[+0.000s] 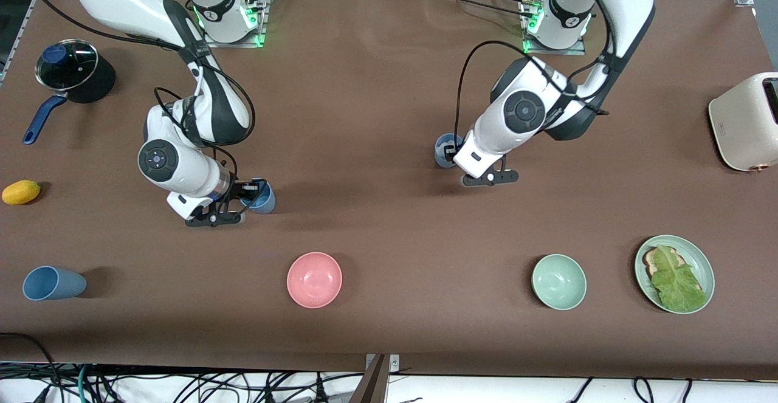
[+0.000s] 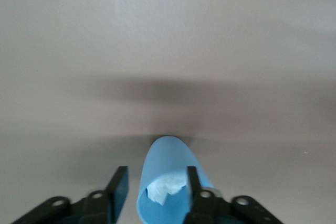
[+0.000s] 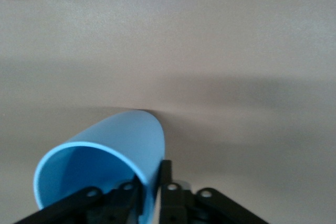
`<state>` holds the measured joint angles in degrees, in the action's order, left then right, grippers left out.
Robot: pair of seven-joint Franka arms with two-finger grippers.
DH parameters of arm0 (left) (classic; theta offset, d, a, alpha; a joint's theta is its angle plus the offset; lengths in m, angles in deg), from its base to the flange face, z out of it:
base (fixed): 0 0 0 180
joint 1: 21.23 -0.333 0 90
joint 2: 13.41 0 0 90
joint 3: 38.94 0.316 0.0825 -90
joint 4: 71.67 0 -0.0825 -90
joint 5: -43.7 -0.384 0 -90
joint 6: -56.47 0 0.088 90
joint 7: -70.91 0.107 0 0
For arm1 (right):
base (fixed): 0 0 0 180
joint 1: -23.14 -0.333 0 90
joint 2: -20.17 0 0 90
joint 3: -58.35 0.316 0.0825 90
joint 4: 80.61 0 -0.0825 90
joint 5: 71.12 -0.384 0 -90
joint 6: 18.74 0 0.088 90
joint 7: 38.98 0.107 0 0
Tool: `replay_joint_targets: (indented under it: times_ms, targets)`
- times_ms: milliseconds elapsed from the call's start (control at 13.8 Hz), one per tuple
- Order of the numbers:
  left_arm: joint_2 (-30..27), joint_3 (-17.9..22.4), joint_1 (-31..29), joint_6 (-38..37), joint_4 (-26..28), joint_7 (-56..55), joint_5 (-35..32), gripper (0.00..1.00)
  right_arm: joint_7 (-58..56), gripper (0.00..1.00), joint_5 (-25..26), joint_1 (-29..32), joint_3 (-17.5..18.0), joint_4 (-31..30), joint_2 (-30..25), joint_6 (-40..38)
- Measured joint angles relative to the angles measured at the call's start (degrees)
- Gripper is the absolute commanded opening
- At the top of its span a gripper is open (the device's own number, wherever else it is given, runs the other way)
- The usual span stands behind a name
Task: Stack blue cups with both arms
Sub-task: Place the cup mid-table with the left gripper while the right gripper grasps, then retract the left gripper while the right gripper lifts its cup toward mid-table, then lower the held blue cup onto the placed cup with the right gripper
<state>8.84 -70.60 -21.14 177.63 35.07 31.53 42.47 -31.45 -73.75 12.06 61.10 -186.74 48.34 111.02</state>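
Right end effector [image 1: 248, 199] was clamped on the wall of a light blue cup [image 1: 262, 198], one finger inside the mouth and one outside, a rim pinch that likely left the cup free to be nested. Left end effector [image 2: 153, 192] was above the slate-blue cup [image 1: 444, 148] (paper scrap inside), fingers [image 2: 193, 187] spread and not visibly closed, both cups standing on the desk [image 1: 377, 208]; a third blue cup [image 1: 51, 283] lay untouched toward the right arm's end

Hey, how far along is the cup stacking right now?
Nothing is stacked yet. In hand: the right hand pinches the wall of one blue cup; the left hand is open and empty above a second cup. Left: close, lift, nest one cup in the other. A third cup sits apart, untouched.
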Motion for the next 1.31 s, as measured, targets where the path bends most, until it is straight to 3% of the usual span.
replay_joint_targets:
  times_ms: [291,436,655,873,1018,1236,1309]
  targets:
    - [-4.3,0.6,-2.7,-21.1,-14.8,0.1,-0.4,1.00,0.0,0.00,0.0,0.1,-0.1,1.2,-0.9,-0.6]
    - [-4.9,0.8,-4.4,-28.2,-20.5,0.7,-3.2,1.00,0.0,0.00,-0.2,0.0,0.1,5.1,-1.3,-5.9]
    - [-5.4,0.9,-7.4,-34.7,-25.1,8.9,-5.8,1.00,4.4,0.00,-2.7,-2.6,0.6,15.1,-1.6,-17.2]
    - [-6.4,1.9,-12.7,-36.7,-26.0,23.1,-5.8,1.00,14.1,0.00,-3.3,-9.0,1.0,20.3,-1.6,-21.1]
    - [-8.6,7.2,-11.9,-37.2,-25.6,33.8,-5.1,1.00,23.7,0.00,-3.3,-15.0,1.2,21.9,-1.5,-21.3]
    - [-13.7,22.1,-3.9,-36.5,-22.1,42.9,0.3,1.00,38.5,0.00,-3.3,-24.1,1.2,25.2,-0.1,-21.3]
    - [-15.3,24.5,-2.8,-34.4,-19.9,44.0,0.4,1.00,42.7,0.00,-3.3,-26.5,1.2,26.6,0.7,-21.3]
